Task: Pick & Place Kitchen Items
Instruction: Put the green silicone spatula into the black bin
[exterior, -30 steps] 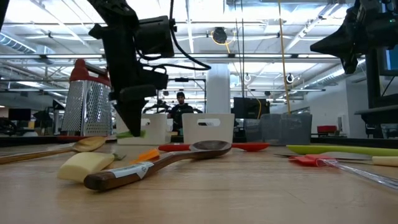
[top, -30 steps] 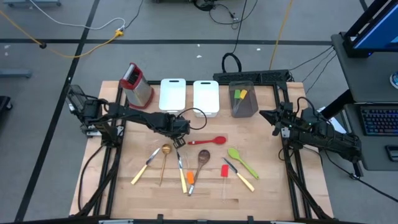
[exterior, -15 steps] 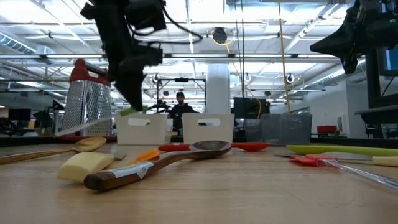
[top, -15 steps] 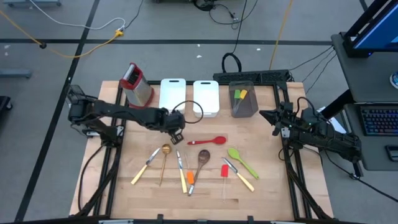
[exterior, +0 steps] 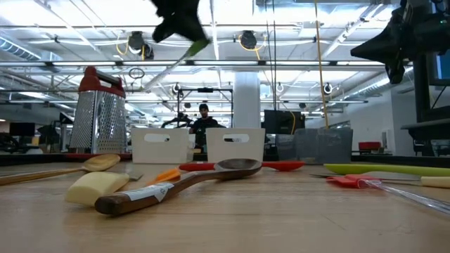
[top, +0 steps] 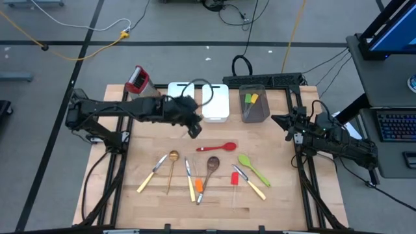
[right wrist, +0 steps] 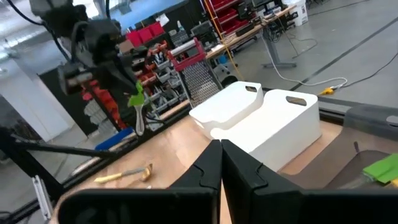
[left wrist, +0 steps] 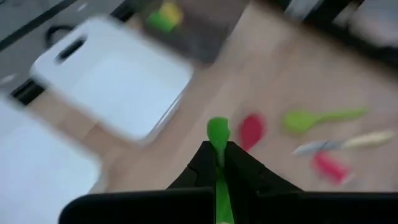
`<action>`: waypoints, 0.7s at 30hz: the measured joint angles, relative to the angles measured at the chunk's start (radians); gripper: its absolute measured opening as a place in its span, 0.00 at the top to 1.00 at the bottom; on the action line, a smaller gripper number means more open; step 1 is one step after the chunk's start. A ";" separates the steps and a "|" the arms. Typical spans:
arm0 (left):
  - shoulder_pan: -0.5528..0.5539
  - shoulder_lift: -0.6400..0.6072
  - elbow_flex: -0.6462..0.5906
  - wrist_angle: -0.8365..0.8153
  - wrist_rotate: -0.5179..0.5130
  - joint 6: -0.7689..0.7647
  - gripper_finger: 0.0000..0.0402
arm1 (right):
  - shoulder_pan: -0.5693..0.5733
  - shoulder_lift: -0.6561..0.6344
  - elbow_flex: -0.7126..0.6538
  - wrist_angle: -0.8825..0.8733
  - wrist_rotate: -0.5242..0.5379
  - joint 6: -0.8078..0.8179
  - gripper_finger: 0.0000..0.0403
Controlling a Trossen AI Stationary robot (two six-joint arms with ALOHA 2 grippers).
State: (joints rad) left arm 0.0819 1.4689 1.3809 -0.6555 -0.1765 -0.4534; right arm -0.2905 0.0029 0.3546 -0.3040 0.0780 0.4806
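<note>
My left gripper [top: 194,128] is high over the table, just in front of the two white trays [top: 215,102], and is shut on a green-headed utensil [exterior: 197,48] with a pale handle [exterior: 163,72]. It also shows in the right wrist view [right wrist: 135,99]. On the table lie a red spoon [top: 218,147], a gold spoon [top: 173,158], a wooden spoon [top: 211,166], a green spoon [top: 250,166], a red spatula [top: 234,179] and cream-handled knives [top: 151,175]. My right gripper [right wrist: 221,163] is shut and empty, held above the table's right edge [top: 289,127]. My left gripper pinches the utensil at its green end [left wrist: 218,163] between its two fingers. The green head [left wrist: 217,132] sticks out past the fingertips. The utensil is lifted clear of the table, and its pale handle [exterior: 158,76] slants down away from the gripper.
A red-topped metal grater [top: 140,84] stands at the far left. A grey bin [top: 255,105] holding a yellow and a green item stands right of the trays. An orange utensil [top: 195,188] lies near the front. A person shows in the room far behind the table [exterior: 204,119].
My left gripper has risen steeply from just above the table and gone toward the far edge and the white trays, staying shut on the green utensil. The utensil has come up with it, clear of the table, its pale handle now slanting down.
</note>
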 joint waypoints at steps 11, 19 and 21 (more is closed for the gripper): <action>0.038 0.059 0.012 0.502 0.175 -0.139 0.99 | 0.000 0.041 -0.085 0.286 -0.049 0.009 0.99; 0.037 0.223 0.012 0.980 0.159 -0.306 0.99 | 0.000 0.159 -0.223 0.678 -0.188 0.003 0.85; 0.035 0.267 0.012 1.089 0.143 -0.345 0.99 | 0.000 0.184 -0.227 0.710 -0.196 -0.018 0.79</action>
State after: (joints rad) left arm 0.1173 1.7357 1.3930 0.4332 -0.0338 -0.7980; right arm -0.2905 0.1866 0.1280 0.4061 -0.1181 0.4629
